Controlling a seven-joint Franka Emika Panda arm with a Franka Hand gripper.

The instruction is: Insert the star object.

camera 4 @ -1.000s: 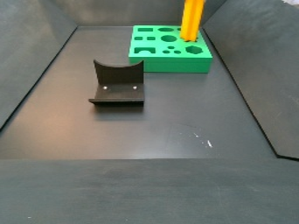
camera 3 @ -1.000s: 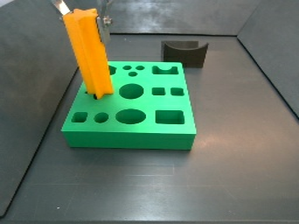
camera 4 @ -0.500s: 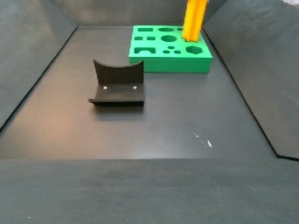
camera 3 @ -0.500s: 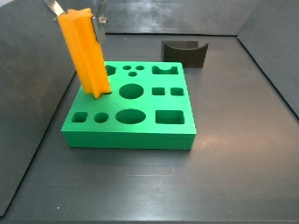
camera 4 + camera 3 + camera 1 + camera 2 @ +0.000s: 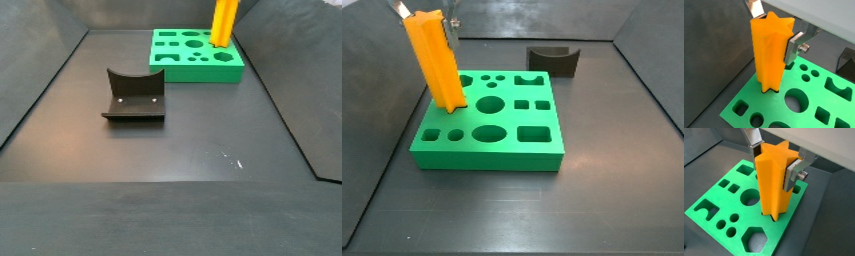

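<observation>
One gripper (image 5: 774,30) clamping star object (image 5: 771,55), upright

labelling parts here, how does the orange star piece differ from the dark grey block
The orange star piece is bright, tall and slender with ridged sides; the dark grey block is dull, squat and has a curved notch on top. The star piece stands upright on the green block, with the hand around its upper end; the grey block sits alone on the floor, untouched. Both look like plain, single-colour pieces.
</observation>
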